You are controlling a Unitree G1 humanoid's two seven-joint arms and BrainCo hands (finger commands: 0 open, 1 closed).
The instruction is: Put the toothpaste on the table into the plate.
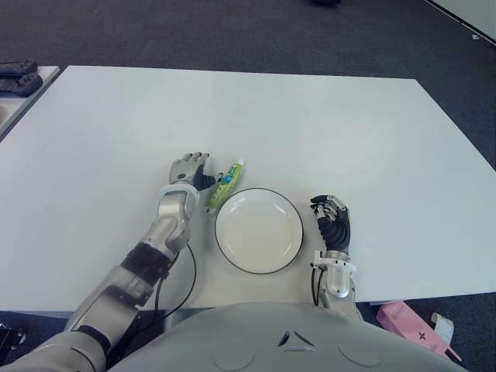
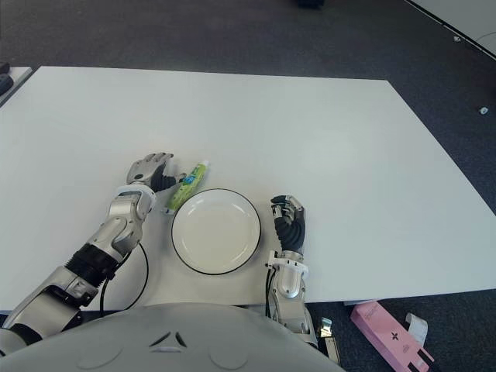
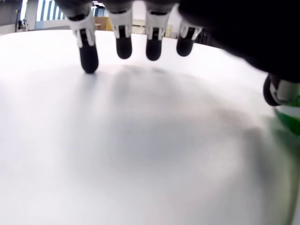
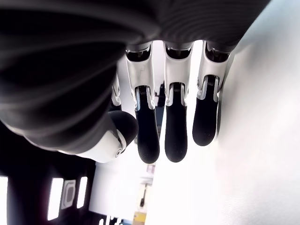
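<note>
Toothpaste [image 1: 225, 184] is seen lying at the plate's [image 1: 259, 230] ten o'clock rim, the spread, empty left hand [image 1: 189, 170] just beside it. At three o'clock, the right hand [image 1: 332, 218] is relaxed, holding nothing.

A pink box [image 1: 409, 324] lies on dark carpet [image 1: 232, 35] by the white table [image 1: 349, 132].

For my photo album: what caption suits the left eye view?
Left hand open beside the toothpaste, the plate empty, right hand idle.
</note>
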